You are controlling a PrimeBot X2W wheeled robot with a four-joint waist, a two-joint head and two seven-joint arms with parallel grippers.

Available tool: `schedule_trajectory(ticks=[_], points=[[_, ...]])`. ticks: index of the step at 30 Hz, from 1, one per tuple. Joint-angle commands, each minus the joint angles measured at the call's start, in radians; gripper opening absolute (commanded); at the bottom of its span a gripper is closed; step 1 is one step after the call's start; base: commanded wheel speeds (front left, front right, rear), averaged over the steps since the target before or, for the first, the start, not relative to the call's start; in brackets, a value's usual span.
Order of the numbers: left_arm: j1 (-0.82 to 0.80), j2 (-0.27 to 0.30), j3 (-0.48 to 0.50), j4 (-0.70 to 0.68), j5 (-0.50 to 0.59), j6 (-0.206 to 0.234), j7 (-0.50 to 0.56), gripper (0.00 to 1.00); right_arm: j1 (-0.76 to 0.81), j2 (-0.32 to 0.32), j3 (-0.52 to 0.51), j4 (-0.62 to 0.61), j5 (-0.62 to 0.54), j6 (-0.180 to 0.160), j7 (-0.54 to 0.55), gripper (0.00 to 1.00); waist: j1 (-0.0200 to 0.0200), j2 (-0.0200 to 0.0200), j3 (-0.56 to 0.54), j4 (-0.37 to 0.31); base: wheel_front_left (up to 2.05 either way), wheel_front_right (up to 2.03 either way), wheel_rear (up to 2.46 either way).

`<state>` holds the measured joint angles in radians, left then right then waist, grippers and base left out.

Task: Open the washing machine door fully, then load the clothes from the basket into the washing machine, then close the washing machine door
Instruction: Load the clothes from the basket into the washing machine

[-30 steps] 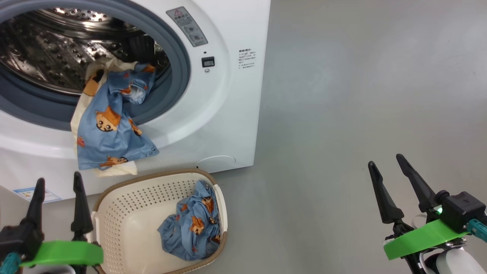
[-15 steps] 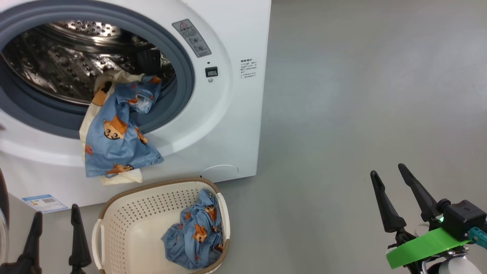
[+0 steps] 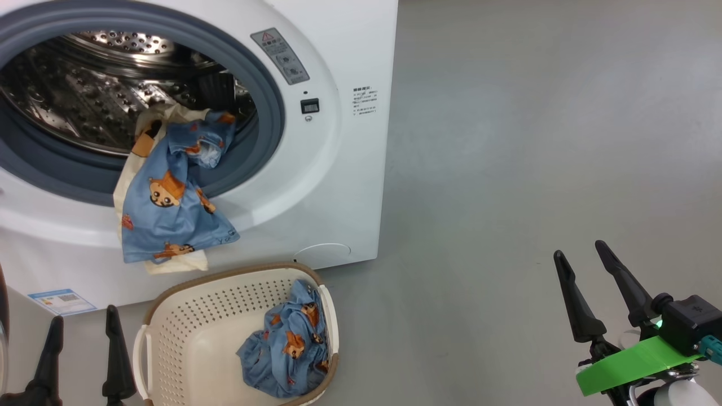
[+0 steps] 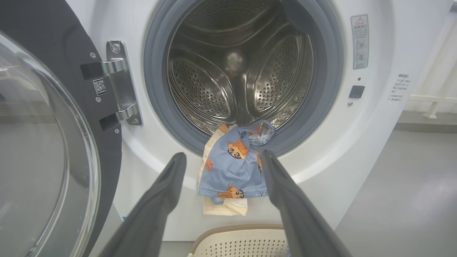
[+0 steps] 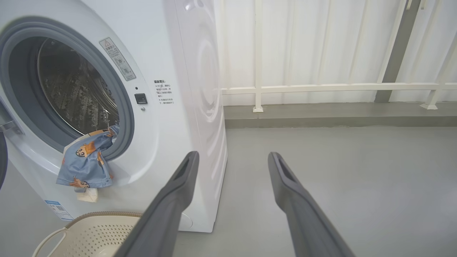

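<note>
Nearest, the left gripper [image 3: 83,314] is being held spread wide and empty just left of the basket [image 3: 192,321], seemingly being kept ready for a reach into it. The right gripper [image 3: 580,249], equally wide and carrying nothing, is being parked well to the right of the basket over bare floor [image 3: 507,169], out of the way. Further left of the basket, the washing machine door [image 4: 43,107] is being kept swung open on its metal hinge, so the mouth is being left free for loading. Inside the basket, against its right wall, one crumpled garment [image 3: 285,344] is being left waiting, so loading is being judged unfinished. Just beyond the basket, the washing machine [image 3: 350,186] is being faced squarely. A hanging garment [image 3: 169,208] is being draped over the grey seal above the basket's far rim, its lower part dangling down the white front. It is being judged only partly loaded, and liable to be trapped by the door. Farthest from the basket, the steel drum [image 3: 84,96] is being shown holding just that garment's upper end.
</note>
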<state>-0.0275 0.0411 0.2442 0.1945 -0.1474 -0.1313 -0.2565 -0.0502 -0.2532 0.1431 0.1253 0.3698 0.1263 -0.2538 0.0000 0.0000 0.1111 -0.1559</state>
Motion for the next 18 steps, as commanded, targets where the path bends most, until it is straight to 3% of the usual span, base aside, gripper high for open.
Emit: schedule_trajectory(ticks=[1,18], points=[[-0.003,0.01,0.028,-0.034,-0.006,0.004,-0.005,1.0,0.001,-0.018,0.01,-0.026,0.002,0.004,-0.008,1.0,0.0,0.0,0.002,0.0,0.0,0.0,0.0],[-0.071,0.01,0.014,0.005,0.006,0.003,-0.005,1.0,-0.052,0.001,0.019,-0.045,-0.002,0.004,-0.008,1.0,0.0,0.0,0.103,-0.007,0.0,0.0,0.0]])
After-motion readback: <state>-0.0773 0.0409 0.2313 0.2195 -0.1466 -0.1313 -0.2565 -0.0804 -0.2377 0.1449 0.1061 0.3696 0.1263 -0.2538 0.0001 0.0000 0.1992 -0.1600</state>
